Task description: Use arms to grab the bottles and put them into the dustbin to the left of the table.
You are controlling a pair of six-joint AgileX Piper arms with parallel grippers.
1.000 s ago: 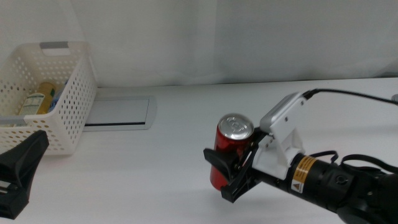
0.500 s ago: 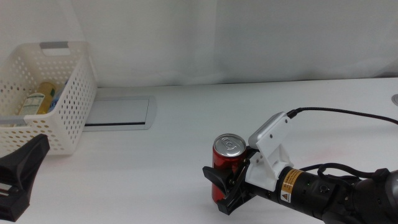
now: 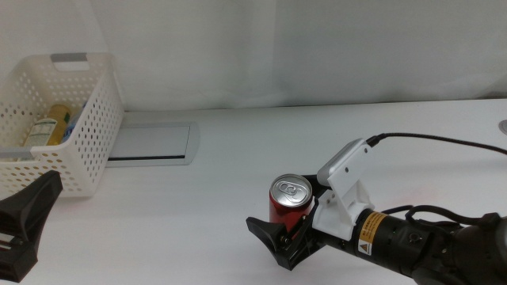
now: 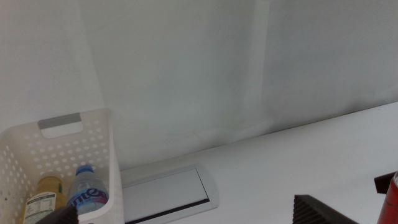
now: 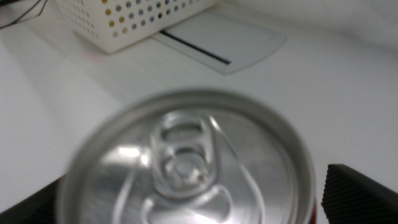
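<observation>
A red soda can (image 3: 287, 207) stands on the white table (image 3: 198, 214) at front centre. My right gripper (image 3: 290, 231) sits around it with jaws spread on either side, the near jaw a little clear of the can's wall. In the right wrist view the can's silver top (image 5: 186, 162) fills the picture between the gripper (image 5: 199, 208) jaws. The white dustbin (image 3: 87, 119) at far left holds the yellow juice bottle (image 3: 54, 120) and the water bottle (image 4: 84, 191). My left gripper (image 3: 24, 222) waits open at the front left, empty.
A grey inset panel (image 3: 150, 142) lies in the table beside the dustbin. A white curtain hangs along the table's far edge. A black cable (image 3: 444, 141) trails from the right arm across the right side of the table.
The right gripper has lowered the can to the table, and its near jaw has moved away from the can. The left arm has not moved.
</observation>
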